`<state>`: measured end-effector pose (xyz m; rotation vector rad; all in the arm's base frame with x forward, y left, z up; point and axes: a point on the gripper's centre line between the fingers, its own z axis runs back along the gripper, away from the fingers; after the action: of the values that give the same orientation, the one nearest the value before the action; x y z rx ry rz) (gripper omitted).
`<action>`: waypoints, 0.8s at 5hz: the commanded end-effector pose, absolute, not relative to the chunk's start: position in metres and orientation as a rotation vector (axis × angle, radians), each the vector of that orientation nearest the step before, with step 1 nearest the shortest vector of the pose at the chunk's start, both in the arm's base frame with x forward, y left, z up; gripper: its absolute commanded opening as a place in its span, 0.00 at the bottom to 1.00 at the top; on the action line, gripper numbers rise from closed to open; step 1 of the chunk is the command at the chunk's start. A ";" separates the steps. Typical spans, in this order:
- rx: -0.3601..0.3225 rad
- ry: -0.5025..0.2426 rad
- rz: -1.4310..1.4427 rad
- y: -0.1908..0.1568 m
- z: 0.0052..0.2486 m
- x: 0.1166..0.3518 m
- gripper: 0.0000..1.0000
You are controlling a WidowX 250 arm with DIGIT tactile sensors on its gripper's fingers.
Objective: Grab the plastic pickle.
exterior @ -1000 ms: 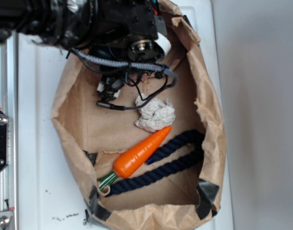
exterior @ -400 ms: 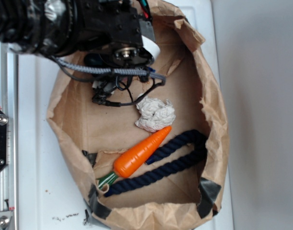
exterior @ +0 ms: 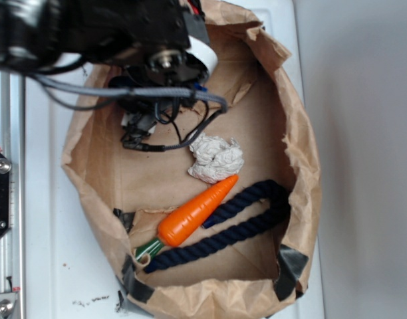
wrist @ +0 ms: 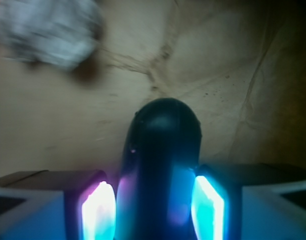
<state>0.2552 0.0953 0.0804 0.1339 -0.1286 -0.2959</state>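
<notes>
The plastic pickle (wrist: 163, 150) is a smooth, dark, round-ended capsule that stands between my two glowing pads in the wrist view. My gripper (wrist: 153, 207) is shut on it, with the right pad (wrist: 208, 205) against its side and the left pad (wrist: 99, 210) close on the other side. Its rounded tip pokes out over the brown paper floor of the bag. From the exterior camera, the black arm (exterior: 124, 33) hangs over the bag's upper left part and hides the fingers and most of the pickle.
The open brown paper bag (exterior: 303, 166) lies on a white surface. Inside it are a crumpled white wad (exterior: 215, 159), an orange carrot (exterior: 197, 211) and a dark navy rope (exterior: 237, 222). Black cables (exterior: 170, 126) dangle under the arm. A metal rail (exterior: 0, 199) runs down the left.
The arm has moved left and toward the top of the exterior view. The bag's rim shifted a little; the carrot, rope and wad have stayed put.
</notes>
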 end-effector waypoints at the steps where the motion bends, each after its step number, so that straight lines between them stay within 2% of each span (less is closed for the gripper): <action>1: 0.167 -0.298 -0.118 0.084 0.170 0.255 0.00; 2: 0.130 -0.326 -0.110 0.067 0.191 0.252 0.00; 3: 0.143 -0.324 -0.097 0.029 0.217 0.264 0.00; 4: 0.116 -0.293 -0.082 0.012 0.236 0.269 0.00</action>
<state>0.2643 0.0144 0.2165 0.1077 -0.2334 -0.0981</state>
